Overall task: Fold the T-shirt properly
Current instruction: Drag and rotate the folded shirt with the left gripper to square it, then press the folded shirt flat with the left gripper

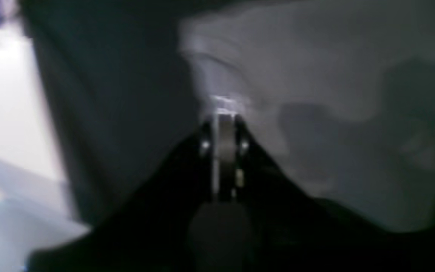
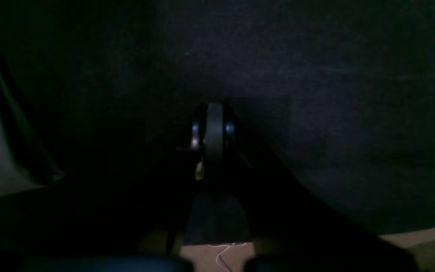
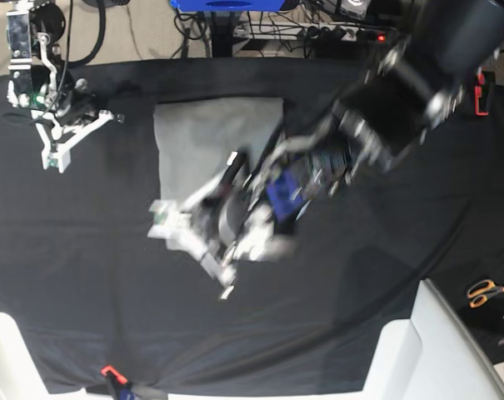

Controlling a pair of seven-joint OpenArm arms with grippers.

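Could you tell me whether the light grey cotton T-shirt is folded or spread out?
Folded: the light grey cotton T-shirt lies as a compact block, no sleeves showing, on the black cloth.

You have no readable text, label, brand, number or sign in any of the three views; both wrist views are too dark and blurred, and the base view shows no lettering.

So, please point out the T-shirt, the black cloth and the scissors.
T-shirt (image 3: 203,137): base view, flat upper part.
Black cloth (image 3: 85,250): base view, bare area left of the shirt.
Scissors (image 3: 483,292): base view, orange handles.
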